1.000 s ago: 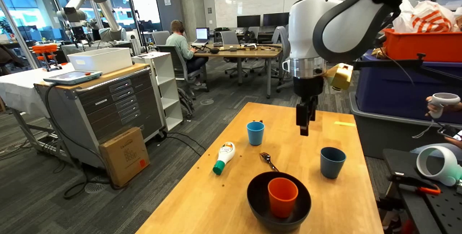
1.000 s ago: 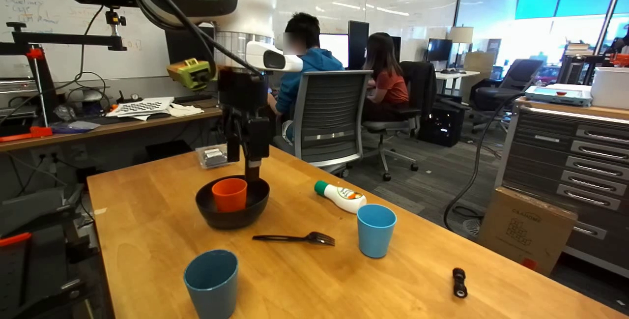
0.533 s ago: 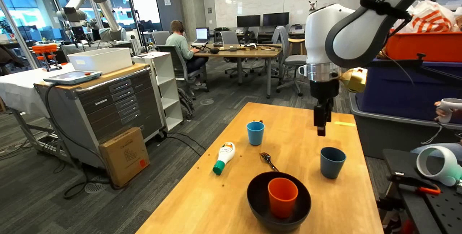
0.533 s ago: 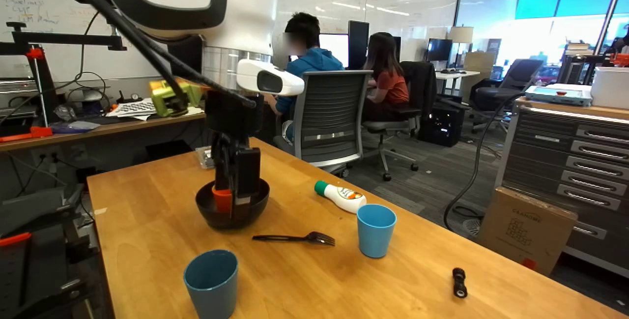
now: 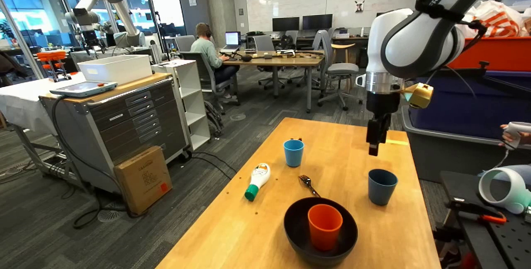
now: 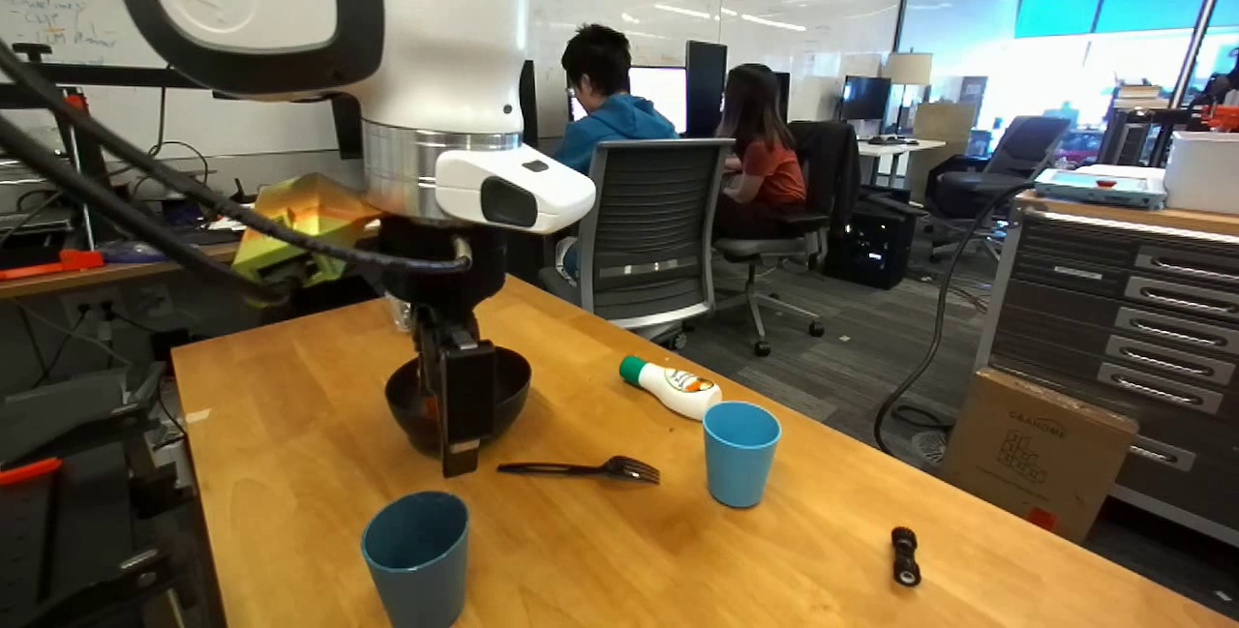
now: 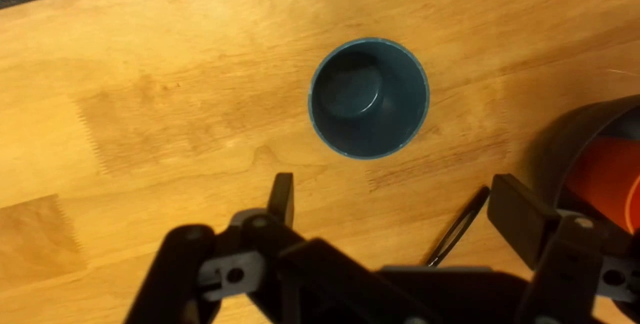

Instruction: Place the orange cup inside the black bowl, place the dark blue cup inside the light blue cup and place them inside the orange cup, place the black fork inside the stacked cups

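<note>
The orange cup (image 5: 325,227) stands inside the black bowl (image 5: 295,233); both also show at the right of the wrist view. The dark blue cup (image 5: 382,189) stands upright on the table, just ahead of the fingers in the wrist view (image 7: 370,99). The light blue cup (image 5: 293,153) stands upright, farther off. The black fork (image 6: 581,469) lies on the table between bowl and light blue cup; its handle shows in the wrist view (image 7: 459,228). My gripper (image 7: 392,186) is open and empty, above the table near the dark blue cup. In an exterior view the gripper (image 6: 461,459) hides most of the orange cup.
A white bottle with a green cap (image 5: 258,182) lies near one long table edge. A small black object (image 6: 904,556) lies beyond the light blue cup. The dark blue cup is close to the opposite edge of the wooden table (image 5: 232,240).
My gripper has moved across the table toward the dark blue cup, rightward in an exterior view and nearer the camera in an exterior view. The cups, bowl and fork have not moved.
</note>
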You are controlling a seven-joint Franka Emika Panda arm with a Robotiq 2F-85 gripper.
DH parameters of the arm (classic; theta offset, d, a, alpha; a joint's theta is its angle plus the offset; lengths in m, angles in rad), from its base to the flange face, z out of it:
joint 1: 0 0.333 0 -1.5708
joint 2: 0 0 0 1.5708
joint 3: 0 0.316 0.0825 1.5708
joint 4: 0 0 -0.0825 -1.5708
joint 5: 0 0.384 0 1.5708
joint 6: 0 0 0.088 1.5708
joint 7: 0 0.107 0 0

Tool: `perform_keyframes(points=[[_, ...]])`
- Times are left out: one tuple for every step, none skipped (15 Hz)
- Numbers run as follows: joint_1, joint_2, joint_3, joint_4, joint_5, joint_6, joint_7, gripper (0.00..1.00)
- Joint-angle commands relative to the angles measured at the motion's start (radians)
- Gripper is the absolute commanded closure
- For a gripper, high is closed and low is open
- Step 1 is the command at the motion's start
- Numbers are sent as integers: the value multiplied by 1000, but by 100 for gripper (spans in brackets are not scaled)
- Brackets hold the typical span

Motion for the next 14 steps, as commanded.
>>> perform_keyframes(points=[[-26, -16, -4, -48, 68, 55, -93, 0], [-31, -13, -9, -58, 61, 60, -97, 0], [-36, -10, -13, -68, 49, 68, -100, 0], [-41, -7, -16, -75, 48, 76, -104, 0], [-46, -1, -18, -80, 53, 91, -112, 0], [-51, 11, -21, -84, 51, 109, -115, 0], [-55, 20, -23, -90, 47, 137, -116, 0], [-61, 33, -24, -94, 47, 168, -118, 0], [-67, 47, -25, -95, 46, 190, -120, 0], [-75, 64, -25, -93, 46, 209, -120, 0], [-82, 83, -24, -90, 44, 227, -116, 0], [-89, 99, -22, -87, 39, 241, -109, 0], [-98, 116, -18, -81, 41, 247, -106, 0], [-105, 131, -14, -77, 40, 252, -102, 0]])
